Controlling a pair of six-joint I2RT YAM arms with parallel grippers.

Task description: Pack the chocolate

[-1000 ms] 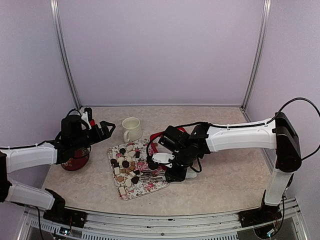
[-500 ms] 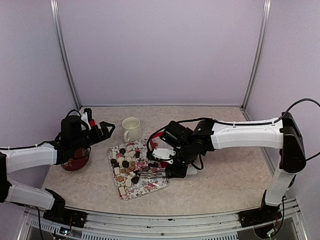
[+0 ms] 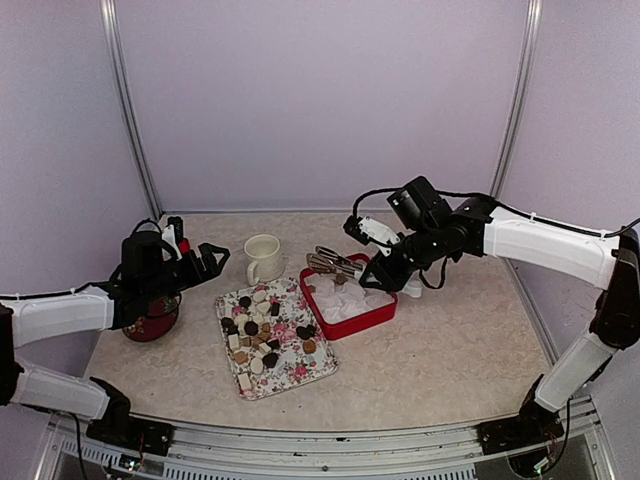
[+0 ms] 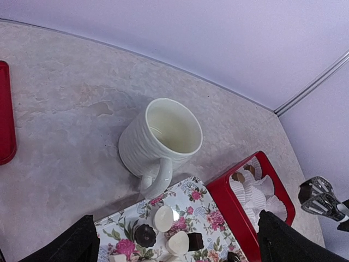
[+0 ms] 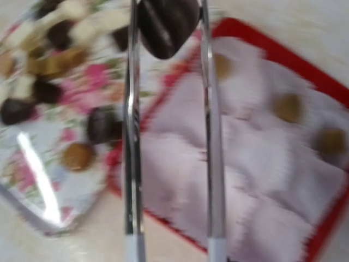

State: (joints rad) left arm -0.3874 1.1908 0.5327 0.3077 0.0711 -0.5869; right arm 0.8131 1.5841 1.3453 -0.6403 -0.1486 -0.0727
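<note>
Several chocolates (image 3: 255, 325) in dark brown, tan and cream lie on a floral tray (image 3: 300, 375). My right gripper (image 3: 382, 270) is shut on metal tongs (image 3: 335, 262). The tongs pinch one dark chocolate (image 5: 166, 22), held above the far left part of a red box (image 3: 350, 325). The box is lined with white paper liners (image 5: 234, 164), and three tan chocolates (image 5: 286, 106) sit in them. My left gripper (image 3: 205, 260) is open and empty, left of the white mug (image 3: 263, 257); in its own view the left gripper (image 4: 174, 248) hovers over the tray's far corner (image 4: 212, 218).
The mug (image 4: 163, 136) stands upright just behind the tray. A dark red round object (image 3: 152, 320) sits under the left arm at the table's left edge. Booth walls close the back and both sides.
My right arm has lifted the tongs off the tray and swung them back and right over the red box, carrying a dark chocolate. The left arm has not moved.
</note>
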